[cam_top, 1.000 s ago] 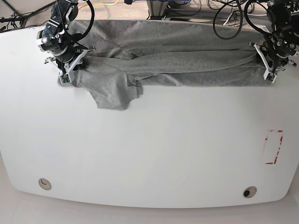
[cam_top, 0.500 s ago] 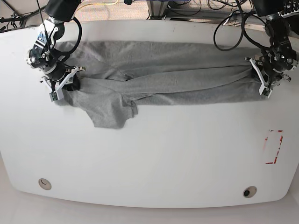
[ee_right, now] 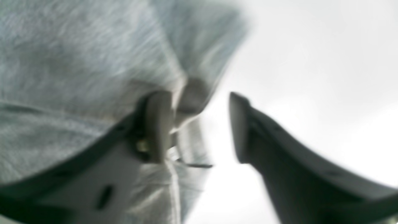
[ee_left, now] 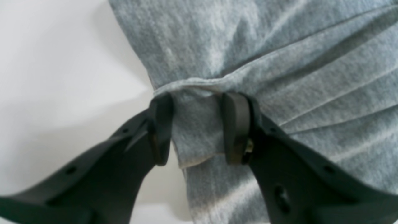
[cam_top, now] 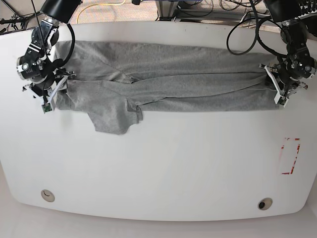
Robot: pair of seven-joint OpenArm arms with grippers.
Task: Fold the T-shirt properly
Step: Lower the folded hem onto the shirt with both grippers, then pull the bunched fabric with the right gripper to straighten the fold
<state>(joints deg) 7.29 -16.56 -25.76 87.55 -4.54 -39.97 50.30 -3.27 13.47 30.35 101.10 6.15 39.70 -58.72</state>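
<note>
Lying stretched in a long band across the far part of the surface, the T-shirt is being held at one end only. A sleeve is spilling out of the band toward the near side at the left-arm end.

The left end effector is being kept closed on the T-shirt: a bunched fold of hem is being pinched between its two pads, with cloth fanning out in tight pleats from the grip. The right end effector is standing with its jaws apart and nothing clamped; cloth is lying against one finger only, though the view is blurred.

For the step in hand, judged to be laying the band flat after a fold, the following is being advised:

- The open right end effector is being lifted clear straight upward, so that the released corner is not being dragged.
- The left grip is being released only with the cloth resting on the surface, tension being eased first.
- The stray sleeve is being tucked inward before any further fold, since it is probably spoiling the rectangle.
</note>
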